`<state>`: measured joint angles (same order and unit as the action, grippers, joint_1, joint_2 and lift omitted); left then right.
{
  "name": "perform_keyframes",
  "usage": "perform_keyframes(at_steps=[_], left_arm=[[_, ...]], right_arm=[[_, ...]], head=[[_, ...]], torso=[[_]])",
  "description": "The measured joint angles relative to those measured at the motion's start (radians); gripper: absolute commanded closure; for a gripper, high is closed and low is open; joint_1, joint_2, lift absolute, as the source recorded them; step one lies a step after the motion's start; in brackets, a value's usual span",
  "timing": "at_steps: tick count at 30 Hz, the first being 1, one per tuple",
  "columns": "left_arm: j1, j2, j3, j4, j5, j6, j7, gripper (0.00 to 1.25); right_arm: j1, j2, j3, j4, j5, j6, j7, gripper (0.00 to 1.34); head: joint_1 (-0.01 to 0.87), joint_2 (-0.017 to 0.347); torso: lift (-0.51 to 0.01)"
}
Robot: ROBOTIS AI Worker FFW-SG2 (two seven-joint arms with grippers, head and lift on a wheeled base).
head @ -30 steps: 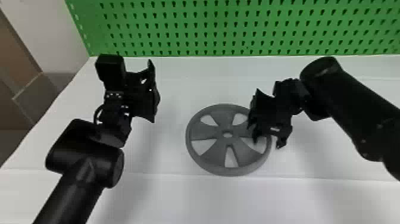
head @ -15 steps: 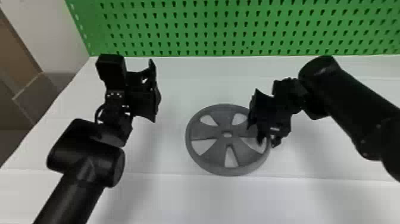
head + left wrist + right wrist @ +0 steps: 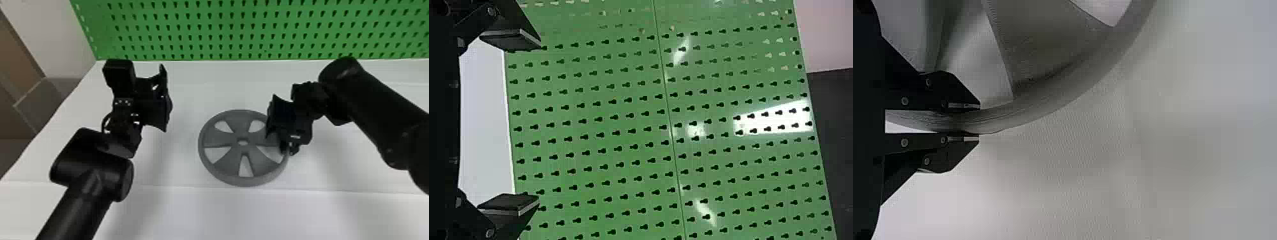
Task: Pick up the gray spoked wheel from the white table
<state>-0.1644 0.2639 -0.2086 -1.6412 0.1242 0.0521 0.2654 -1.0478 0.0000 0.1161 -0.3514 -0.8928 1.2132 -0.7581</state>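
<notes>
The gray spoked wheel [image 3: 223, 166] lies flat on the white table [image 3: 178, 217], near the middle of the head view. At its right edge is my right gripper [image 3: 286, 150], over the rim. In the right wrist view the fingers of my right gripper [image 3: 978, 121] are shut on the wheel's rim [image 3: 1038, 111], one on each side of it. My left gripper [image 3: 166, 99] stands parked to the left of the wheel, apart from it. In the left wrist view my left gripper [image 3: 539, 120] is open, with nothing between its fingers.
A green pegboard [image 3: 229, 32] rises along the table's back edge. At the far left, beyond the table's side, are a pale wall [image 3: 54, 35] and a gray panel [image 3: 41, 99].
My right gripper's fingers have closed from a wider opening onto the wheel's rim. The wheel and the left arm look the same.
</notes>
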Motion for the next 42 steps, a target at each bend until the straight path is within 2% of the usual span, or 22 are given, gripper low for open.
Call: perform_keyframes(at_steps=[1,2,14,21,27,33,42], left_arm=[[0.000,0.000,0.000,0.000,0.000,0.000,0.000,0.19],[0.000,0.000,0.000,0.000,0.000,0.000,0.000,0.19],[0.000,0.000,0.000,0.001,-0.002,0.000,0.000,0.19],[0.003,0.000,0.001,0.001,-0.003,0.000,0.000,0.19],[0.009,0.000,0.006,0.000,-0.001,0.000,0.000,0.19],[0.015,0.000,0.008,0.000,0.001,0.000,0.000,0.19],[0.023,0.000,0.016,-0.006,0.003,0.000,0.000,0.19]], right_arm=[[0.000,0.000,0.003,0.000,0.000,0.000,0.004,1.26],[0.000,0.000,0.006,0.000,0.000,0.000,0.005,1.28],[0.000,0.000,0.036,-0.005,0.000,0.003,0.013,1.28],[-0.001,0.000,0.064,-0.039,0.000,0.020,0.013,1.28],[0.011,0.000,0.076,-0.130,0.002,0.075,0.012,1.28],[0.027,0.000,0.056,-0.256,0.021,0.158,0.011,1.28],[0.082,-0.001,0.039,-0.480,0.067,0.203,0.011,1.28]], head=[[0.779,0.107],[0.779,0.107],[0.779,0.107],[0.779,0.107],[0.779,0.107],[0.779,0.107],[0.779,0.109]], torso=[[-0.088],[-0.088],[-0.088],[-0.088],[-0.088],[-0.088],[-0.088]])
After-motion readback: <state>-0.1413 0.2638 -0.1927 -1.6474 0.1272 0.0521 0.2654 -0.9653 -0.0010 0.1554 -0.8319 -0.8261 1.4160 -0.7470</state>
